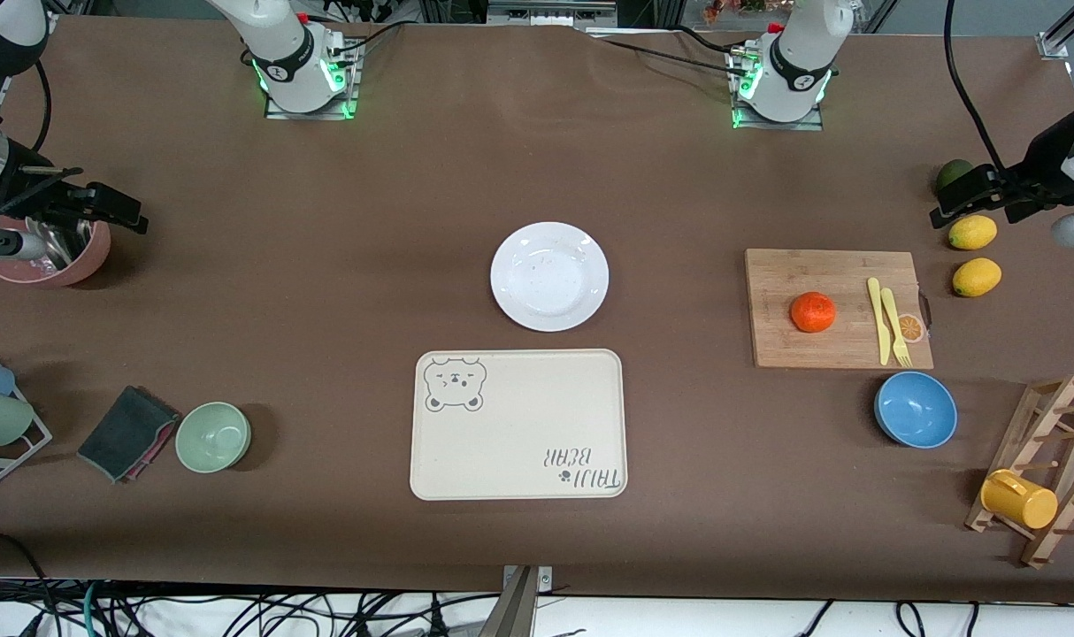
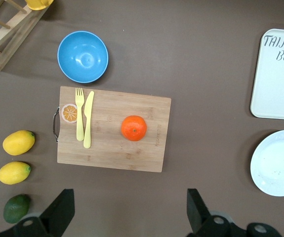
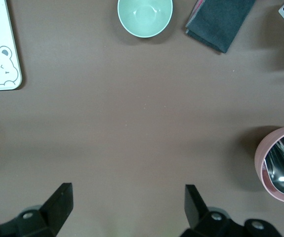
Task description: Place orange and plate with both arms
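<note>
The orange [image 1: 812, 311] lies on a wooden cutting board [image 1: 820, 274] toward the left arm's end of the table; it also shows in the left wrist view [image 2: 134, 128]. The white plate [image 1: 549, 276] sits empty at the table's middle, and part of it shows in the left wrist view [image 2: 278, 163]. My left gripper [image 1: 966, 199] is open and empty, up in the air beside the lemons; its jaws [image 2: 130, 212] stand wide over bare table. My right gripper [image 1: 112, 208] is open and empty over the table by a pink bowl [image 1: 59, 257]; its jaws [image 3: 128, 210] stand wide.
A cream bear tray [image 1: 518, 425] lies nearer the front camera than the plate. A yellow knife and fork [image 1: 886, 320] lie on the board. Around are a blue bowl [image 1: 916, 409], two lemons [image 1: 972, 232], a green fruit [image 1: 953, 173], a green bowl [image 1: 213, 436], a cloth [image 1: 128, 433] and a mug rack [image 1: 1041, 478].
</note>
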`<state>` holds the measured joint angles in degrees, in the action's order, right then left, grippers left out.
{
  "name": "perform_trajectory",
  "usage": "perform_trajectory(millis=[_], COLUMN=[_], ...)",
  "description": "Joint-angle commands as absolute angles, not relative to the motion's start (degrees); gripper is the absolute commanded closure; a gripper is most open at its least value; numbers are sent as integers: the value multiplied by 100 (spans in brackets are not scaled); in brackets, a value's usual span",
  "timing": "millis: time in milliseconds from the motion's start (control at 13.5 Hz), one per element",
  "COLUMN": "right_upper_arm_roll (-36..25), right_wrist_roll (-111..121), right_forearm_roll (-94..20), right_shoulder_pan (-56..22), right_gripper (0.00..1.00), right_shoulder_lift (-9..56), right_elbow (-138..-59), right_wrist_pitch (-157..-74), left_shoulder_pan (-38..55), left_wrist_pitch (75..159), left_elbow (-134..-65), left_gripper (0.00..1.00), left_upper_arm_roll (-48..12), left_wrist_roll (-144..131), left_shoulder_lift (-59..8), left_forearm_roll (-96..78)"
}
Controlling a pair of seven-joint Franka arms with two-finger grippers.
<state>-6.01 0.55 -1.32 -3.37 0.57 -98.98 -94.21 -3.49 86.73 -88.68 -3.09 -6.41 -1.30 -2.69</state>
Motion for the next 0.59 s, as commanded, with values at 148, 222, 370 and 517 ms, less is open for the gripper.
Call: perform_trajectory(millis=[148,222,370,517], right_upper_arm_roll=[-598,-598,-598,-589], right_wrist_roll=[62,62,62,70], right_forearm_roll=[-167,-167,-167,-176], right_shoulder_pan=[-308,-308,-308,-308], right_gripper=[0,0,0,0], right_shoulder_lift=[53,53,53,53], right_elbow=[-9888,-9888,-9888,-9888], right_wrist_pitch=[-9378,-9378,-9378,-9378], left_shoulder_pan=[-396,-396,-387,-378], left_wrist_pitch=[8622,8622,8640,8648], left_elbow=[-8815,-8815,-8815,-8815], left_gripper=[0,0,0,0], left_upper_arm_roll=[-316,-316,-325,-334], left_wrist_roll=[-659,-659,-659,-659], left_shoulder_lift=[-105,-114,-123,-132], left_forearm_roll=[-431,-431,-431,-439])
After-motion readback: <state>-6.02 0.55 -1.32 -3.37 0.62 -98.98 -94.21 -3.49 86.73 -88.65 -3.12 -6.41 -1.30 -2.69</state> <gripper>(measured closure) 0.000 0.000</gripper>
